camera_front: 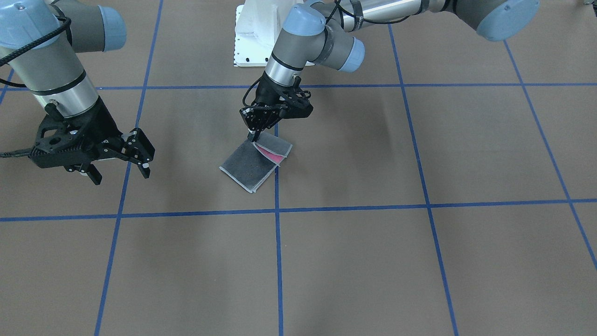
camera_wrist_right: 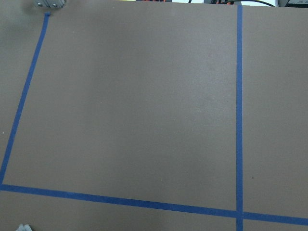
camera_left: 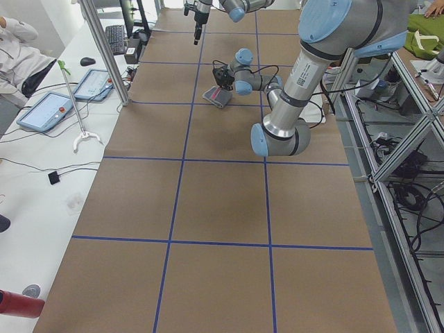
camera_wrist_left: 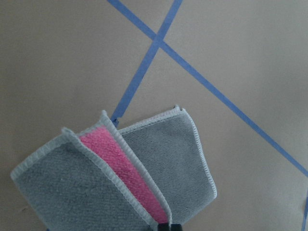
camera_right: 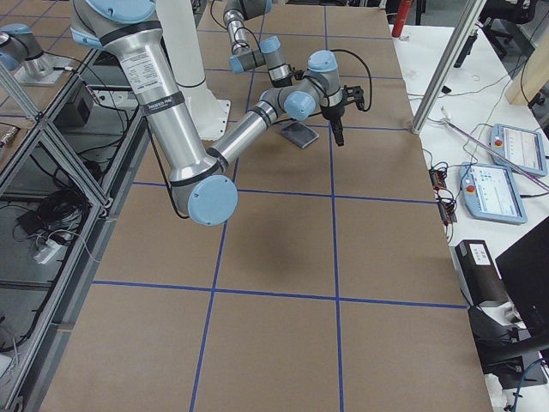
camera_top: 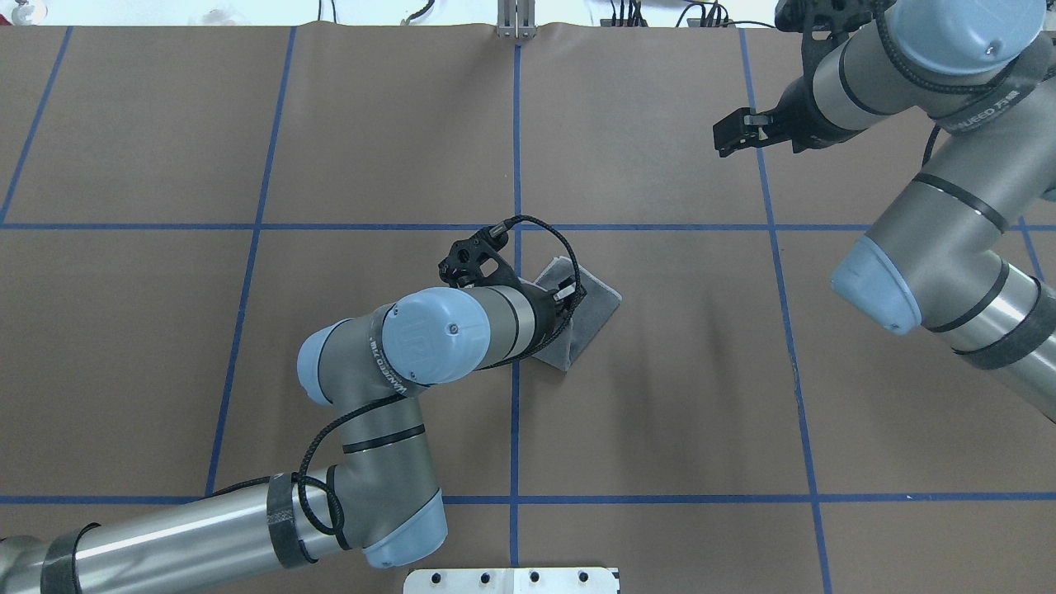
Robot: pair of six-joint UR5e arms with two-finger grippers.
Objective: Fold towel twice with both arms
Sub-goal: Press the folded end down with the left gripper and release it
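Observation:
The towel (camera_front: 249, 167) lies folded near the table's middle, dark grey face out, with a strip of pink showing under a raised flap. It also shows in the overhead view (camera_top: 592, 318) and the left wrist view (camera_wrist_left: 178, 159). My left gripper (camera_front: 254, 136) is shut on the flap's light grey border and holds that edge a little above the rest of the towel. Its fingertips (camera_wrist_left: 163, 226) just show at the bottom of the wrist view. My right gripper (camera_front: 122, 176) is open and empty, well off to the towel's side, above bare table; it also shows in the overhead view (camera_top: 730, 132).
Blue tape lines (camera_front: 277, 214) grid the brown table cover. The white pedestal base (camera_front: 254, 37) stands at the robot's edge of the table. A metal post (camera_right: 446, 73) and control tablets (camera_right: 493, 189) stand on the side bench beyond the table's far edge.

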